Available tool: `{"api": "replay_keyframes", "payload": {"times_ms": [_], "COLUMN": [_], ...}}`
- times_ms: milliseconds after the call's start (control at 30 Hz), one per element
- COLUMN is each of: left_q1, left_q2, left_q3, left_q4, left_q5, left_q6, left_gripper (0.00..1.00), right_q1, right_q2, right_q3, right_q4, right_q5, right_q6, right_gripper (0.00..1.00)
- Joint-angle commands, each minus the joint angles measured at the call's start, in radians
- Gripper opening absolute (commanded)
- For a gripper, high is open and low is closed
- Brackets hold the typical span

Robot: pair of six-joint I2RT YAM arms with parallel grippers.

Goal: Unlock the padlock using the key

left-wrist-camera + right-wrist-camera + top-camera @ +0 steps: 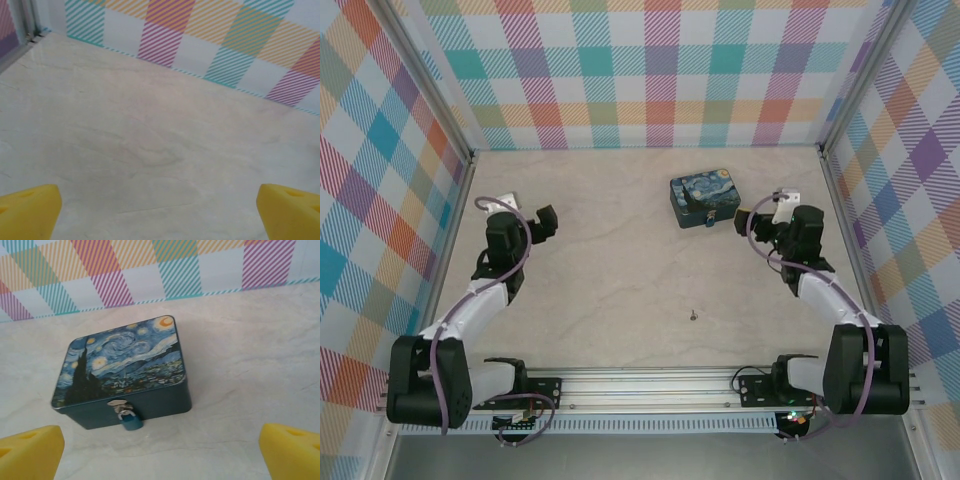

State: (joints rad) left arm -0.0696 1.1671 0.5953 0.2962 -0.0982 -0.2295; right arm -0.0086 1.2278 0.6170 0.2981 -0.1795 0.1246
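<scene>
The tiny blue padlock (131, 420) hangs from the metal hasp on the front wall of the dark-blue starry-night tin (125, 365); from above, the padlock (709, 219) is a small speck on the tin's (705, 198) near side. The key (693, 316) lies as a dark sliver on the table, in the middle near the front, far from both arms. My right gripper (763, 204) hovers just right of the tin, open (161, 455), with nothing between its yellow pads (30, 450). My left gripper (525, 210) is at the far left, open (160, 215) over bare table.
The beige marbled table (610, 280) is boxed in by plaid walls (650, 70) at the back and both sides. A metal rail (650, 385) with both arm bases runs along the front edge.
</scene>
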Motion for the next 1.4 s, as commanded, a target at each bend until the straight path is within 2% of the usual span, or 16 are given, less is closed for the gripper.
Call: {"api": "replay_keyframes", "payload": {"times_ms": [0, 200, 333, 600, 700, 933, 1033, 1200, 1367], "left_q1": [-0.012, -0.150, -0.228, -0.311, -0.343, -0.413, -0.433, -0.441, -0.456], "left_q2": [-0.022, 0.024, 0.105, 0.270, 0.346, 0.552, 0.649, 0.810, 0.928], "left_q3": [0.008, 0.019, 0.054, 0.155, 0.223, 0.431, 0.515, 0.644, 0.795], "left_q4": [-0.197, -0.200, -0.142, -0.058, -0.035, -0.008, 0.011, 0.076, 0.034], "left_q5": [0.144, 0.230, 0.240, 0.284, 0.322, 0.393, 0.389, 0.420, 0.455], "left_q6": [-0.184, -0.295, -0.327, -0.369, -0.378, -0.408, -0.438, -0.513, -0.517], "left_gripper": [1.00, 1.00, 1.00, 1.00, 1.00, 1.00, 1.00, 1.00, 0.98], "right_q1": [-0.012, -0.034, -0.037, -0.038, -0.038, -0.036, -0.037, -0.034, -0.025], "right_q2": [0.062, 0.281, 0.439, 0.701, 0.775, 0.874, 0.904, 0.907, 0.899], "right_q3": [0.096, 0.315, 0.446, 0.732, 0.817, 0.892, 0.927, 0.934, 0.924], "right_q4": [-0.215, -0.294, -0.316, -0.423, -0.467, -0.474, -0.498, -0.513, -0.541], "right_q5": [-0.125, -0.245, -0.250, -0.215, -0.253, -0.408, -0.461, -0.493, -0.524], "right_q6": [0.095, 0.190, 0.203, 0.118, 0.097, 0.107, 0.094, 0.076, 0.055], "right_gripper": [1.00, 1.00, 1.00, 1.00, 1.00, 1.00, 1.00, 1.00, 1.00]}}
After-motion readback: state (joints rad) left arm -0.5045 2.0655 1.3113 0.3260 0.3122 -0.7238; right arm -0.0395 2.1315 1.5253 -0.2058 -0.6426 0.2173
